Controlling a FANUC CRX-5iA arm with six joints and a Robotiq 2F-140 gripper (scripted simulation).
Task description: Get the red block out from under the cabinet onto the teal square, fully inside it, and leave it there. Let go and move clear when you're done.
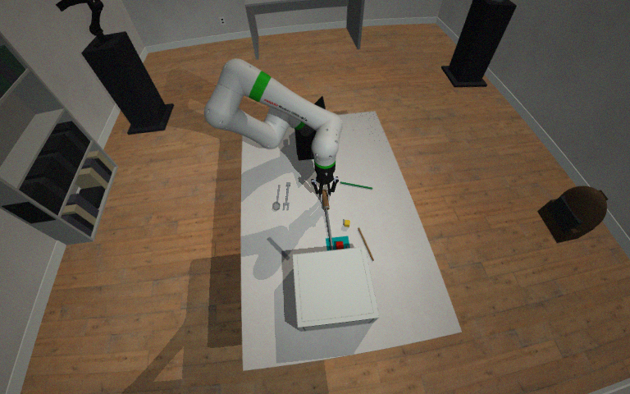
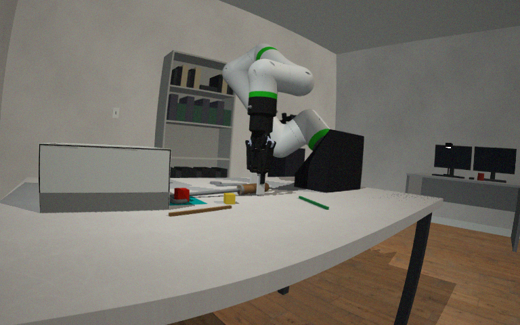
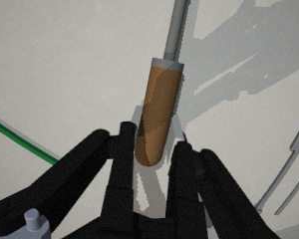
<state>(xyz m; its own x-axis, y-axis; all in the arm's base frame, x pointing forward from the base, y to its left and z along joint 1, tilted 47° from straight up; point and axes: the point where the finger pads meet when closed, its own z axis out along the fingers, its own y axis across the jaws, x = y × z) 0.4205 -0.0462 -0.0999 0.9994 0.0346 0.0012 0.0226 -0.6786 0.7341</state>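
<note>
The red block [image 1: 340,245] [image 2: 181,193] stands on the teal square [image 1: 328,242] [image 2: 196,200], right at the front edge of the white cabinet [image 1: 333,285] [image 2: 101,172]. My gripper [image 1: 325,194] [image 2: 260,187] [image 3: 154,119] is shut on the wooden handle [image 1: 325,199] [image 2: 248,187] [image 3: 157,110] of a long tool that lies on the table. The tool's grey metal shaft [image 1: 328,224] [image 3: 179,7] runs from the handle to the teal square. Its head, beside the block, is mostly hidden.
A yellow cube [image 1: 346,222] [image 2: 229,198] sits near the shaft. A brown stick [image 1: 365,244] [image 2: 200,210] lies right of the square, a green stick [image 1: 356,185] [image 2: 313,202] [image 3: 24,139] near the gripper. Two spanners [image 1: 281,196] [image 3: 289,173] lie to the left. The black robot base [image 2: 331,160] stands behind.
</note>
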